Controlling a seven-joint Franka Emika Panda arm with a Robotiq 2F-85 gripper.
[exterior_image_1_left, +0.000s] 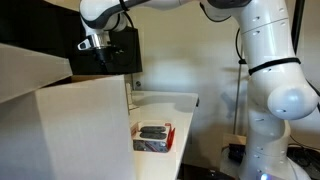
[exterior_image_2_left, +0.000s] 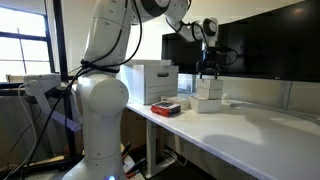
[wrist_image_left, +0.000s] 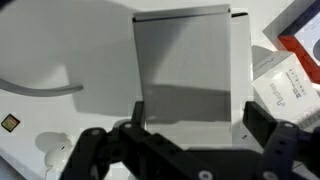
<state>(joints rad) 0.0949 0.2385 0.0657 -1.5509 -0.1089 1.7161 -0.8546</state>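
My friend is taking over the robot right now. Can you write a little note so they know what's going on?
Gripper: open, holding nothing, hanging just over the small white box.
Small white box: stands on another white box, near the red tray and the big white box.
Done: the small white box sits free of the fingers.
Left: it is not gripped or lifted.

My jaws look like dull black plastic, the white box (wrist_image_left: 185, 55) below me looks like smooth matt cardboard, the white bench (wrist_image_left: 60, 60) under it is smooth and a bit shiny, and my arm (exterior_image_2_left: 100, 100) has a hard, glossy white plastic shell that shines in the light.
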